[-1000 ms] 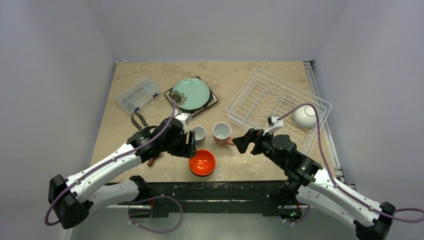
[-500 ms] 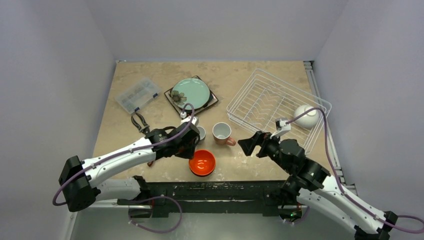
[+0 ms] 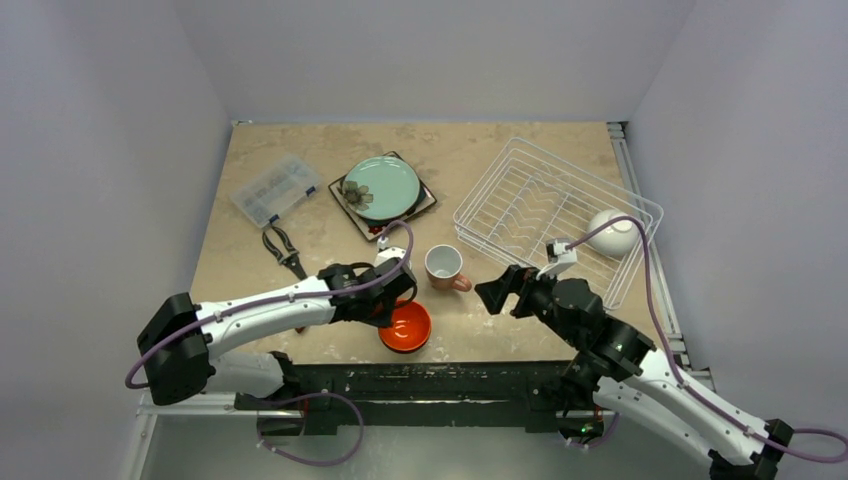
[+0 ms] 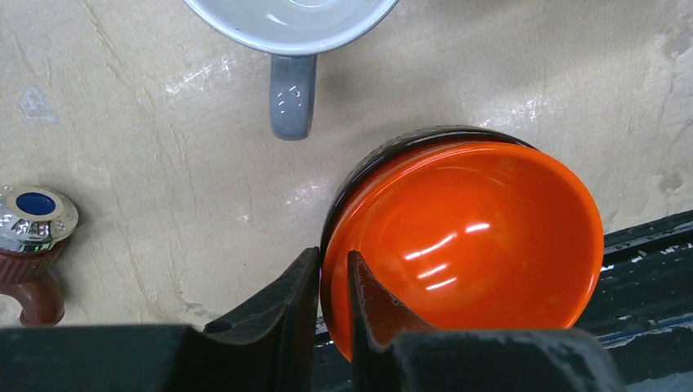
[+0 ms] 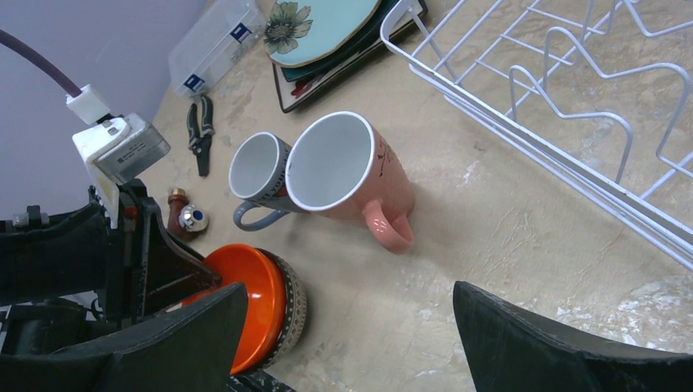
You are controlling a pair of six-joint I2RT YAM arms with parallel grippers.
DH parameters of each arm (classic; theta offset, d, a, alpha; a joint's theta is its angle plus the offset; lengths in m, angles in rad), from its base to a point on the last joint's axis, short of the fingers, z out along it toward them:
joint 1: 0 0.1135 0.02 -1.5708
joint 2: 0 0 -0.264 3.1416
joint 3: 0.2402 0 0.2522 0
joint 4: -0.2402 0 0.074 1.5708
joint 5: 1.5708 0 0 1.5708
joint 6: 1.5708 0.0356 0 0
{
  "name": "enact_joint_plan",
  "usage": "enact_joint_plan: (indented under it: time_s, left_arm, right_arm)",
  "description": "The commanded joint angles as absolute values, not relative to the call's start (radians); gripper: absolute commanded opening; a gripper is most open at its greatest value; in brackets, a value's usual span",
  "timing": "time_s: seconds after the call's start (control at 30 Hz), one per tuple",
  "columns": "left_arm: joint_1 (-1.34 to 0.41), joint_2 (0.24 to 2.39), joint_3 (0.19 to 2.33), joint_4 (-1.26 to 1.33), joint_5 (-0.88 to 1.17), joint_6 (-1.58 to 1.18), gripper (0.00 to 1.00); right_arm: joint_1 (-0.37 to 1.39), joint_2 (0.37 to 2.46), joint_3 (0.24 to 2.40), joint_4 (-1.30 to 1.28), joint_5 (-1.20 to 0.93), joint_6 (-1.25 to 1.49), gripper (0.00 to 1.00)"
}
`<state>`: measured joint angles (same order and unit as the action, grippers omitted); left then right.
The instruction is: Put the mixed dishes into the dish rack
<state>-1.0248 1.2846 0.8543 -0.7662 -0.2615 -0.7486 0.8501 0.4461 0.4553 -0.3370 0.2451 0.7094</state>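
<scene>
The left claw (image 4: 333, 265) is clamped on the rim of the orange bowl (image 4: 466, 237), at the near edge of the desk (image 3: 300, 150). The right claw (image 5: 351, 304) hangs with its jaws wide apart near the pink mug (image 5: 343, 167). The dish rack (image 3: 520, 200) stands toward the far right corner.

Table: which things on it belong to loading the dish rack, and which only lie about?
For the job: dish rack, white bowl, teal plate, square flowered plate, pink mug, pale blue mug, orange bowl.
Lying about: clear compartment box, pliers, brown metal-capped knob.
</scene>
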Motion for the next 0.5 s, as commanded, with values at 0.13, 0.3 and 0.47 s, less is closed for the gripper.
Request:
enact_joint_plan:
  time_s: [0.13, 0.3, 0.47]
  left_arm:
    - [-1.055, 1.270, 0.909, -0.839, -0.364, -0.775, 0.04]
    - [-1.057, 1.199, 0.956, -0.892, -0.368, -0.758, 0.00]
    - [-1.056, 1.125, 1.003, -0.908, -0.336, -0.739, 0.00]
  right_arm:
    - [0.851, 0.465, 0.451, -0.307, 0.249, 0.727, 0.98]
    - [0.850, 0.474, 0.450, -0.308, 0.254, 0.732, 0.98]
    - [0.851, 0.512, 0.468, -0.321, 0.263, 0.733, 0.98]
